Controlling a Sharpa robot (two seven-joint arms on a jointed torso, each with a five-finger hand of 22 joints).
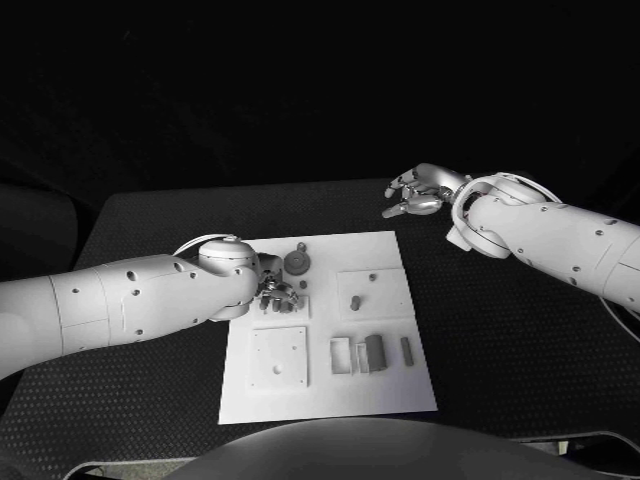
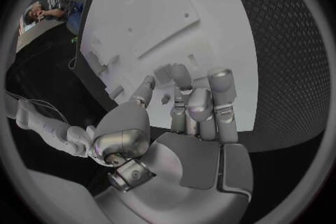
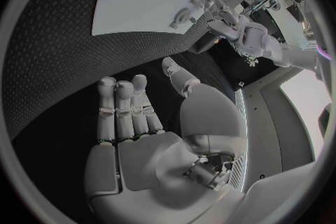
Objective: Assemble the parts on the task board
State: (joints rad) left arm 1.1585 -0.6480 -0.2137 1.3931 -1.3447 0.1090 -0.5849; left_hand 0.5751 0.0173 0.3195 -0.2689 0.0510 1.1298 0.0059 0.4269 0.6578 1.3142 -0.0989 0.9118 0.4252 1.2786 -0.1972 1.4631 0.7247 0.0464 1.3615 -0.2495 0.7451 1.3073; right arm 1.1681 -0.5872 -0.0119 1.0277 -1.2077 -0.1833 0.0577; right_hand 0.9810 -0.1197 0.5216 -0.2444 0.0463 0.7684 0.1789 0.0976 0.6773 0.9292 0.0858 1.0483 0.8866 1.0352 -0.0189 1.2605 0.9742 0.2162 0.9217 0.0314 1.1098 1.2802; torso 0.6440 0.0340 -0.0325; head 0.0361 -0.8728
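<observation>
Here, flat white task board (image 1: 385, 390), textured table (image 1: 522, 340).

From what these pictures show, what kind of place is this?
Probably a robotics lab test bench: a white task board with small parts lies on a black table, between two robot hands.

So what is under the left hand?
The left hand is over the task board, its fingers pointing down at it. Whatever lies directly beneath them is covered.
</observation>
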